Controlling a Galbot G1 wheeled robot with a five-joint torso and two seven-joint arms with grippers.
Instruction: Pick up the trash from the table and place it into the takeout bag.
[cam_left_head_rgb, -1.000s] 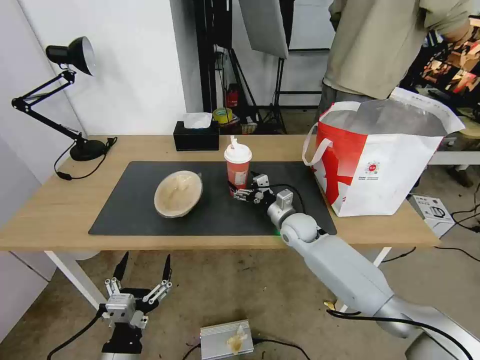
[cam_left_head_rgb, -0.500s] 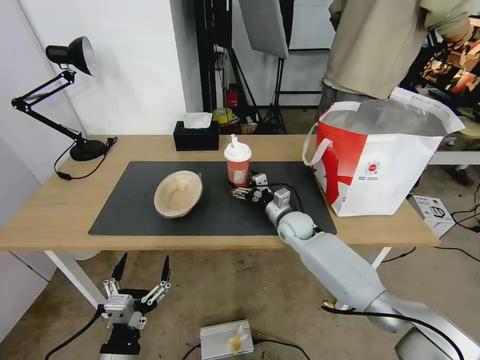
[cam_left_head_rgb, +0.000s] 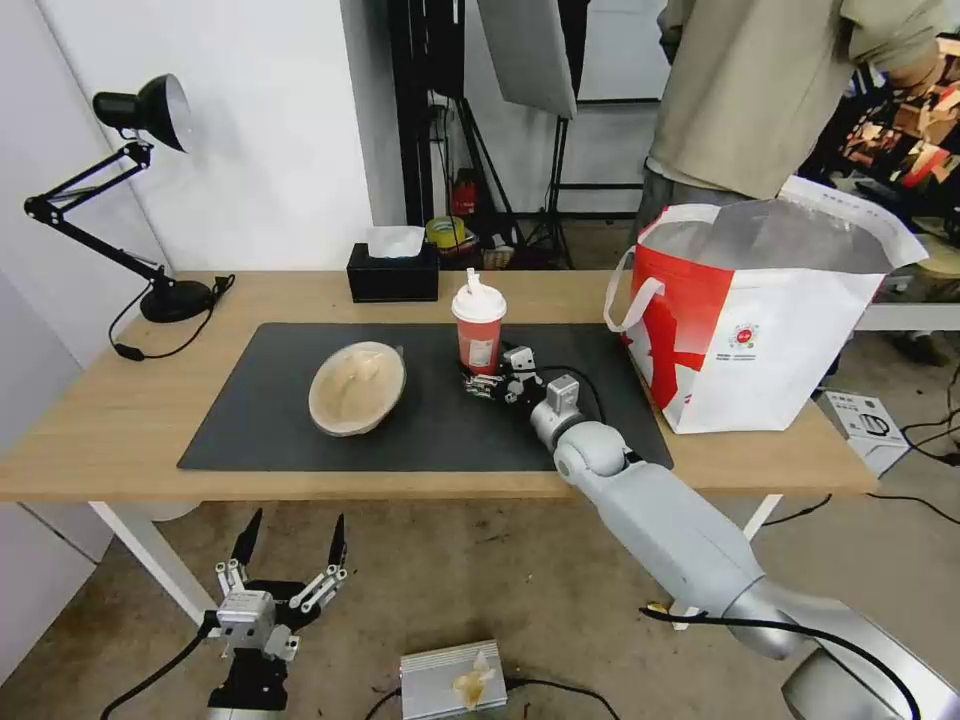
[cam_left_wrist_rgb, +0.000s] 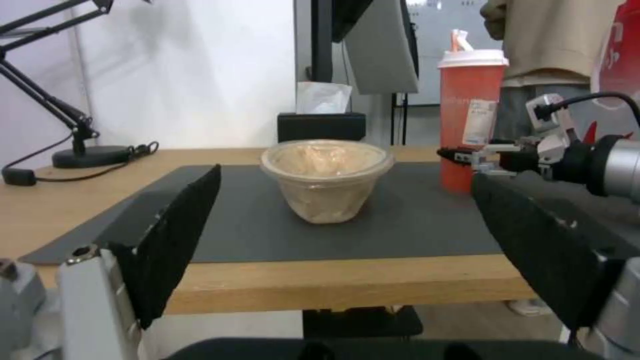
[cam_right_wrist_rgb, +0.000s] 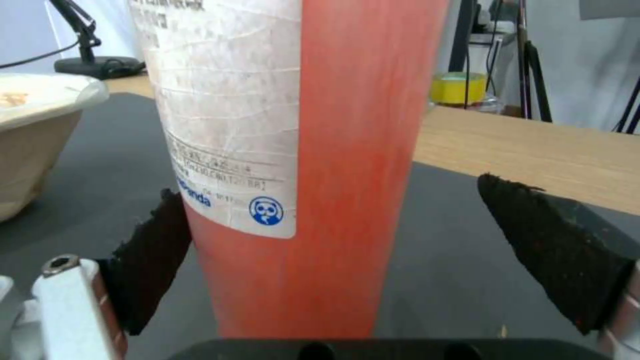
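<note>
A red cup (cam_left_head_rgb: 478, 340) with a white lid stands on the dark mat (cam_left_head_rgb: 280, 420) of the table (cam_left_head_rgb: 100, 420). My right gripper (cam_left_head_rgb: 481, 383) is open at the cup's base. In the right wrist view the cup (cam_right_wrist_rgb: 347, 150) fills the gap of the right gripper (cam_right_wrist_rgb: 333, 192): one pad is against its side, the other stands apart. A tan oval bowl (cam_left_head_rgb: 356, 386) sits on the mat left of the cup. The takeout bag (cam_left_head_rgb: 760, 320) stands open at the table's right end. My left gripper (cam_left_head_rgb: 294, 525) hangs open in front of the table's front edge, level with the bowl (cam_left_wrist_rgb: 327, 180).
A black tissue box (cam_left_head_rgb: 392, 272) sits behind the cup at the table's back edge. A black desk lamp (cam_left_head_rgb: 150, 200) stands at the back left. A person stands behind the bag. A grey box (cam_left_head_rgb: 450, 680) lies on the floor.
My right arm has reached a little farther forward, bringing its open fingers in on both sides of the cup's base. The left gripper has barely moved.
</note>
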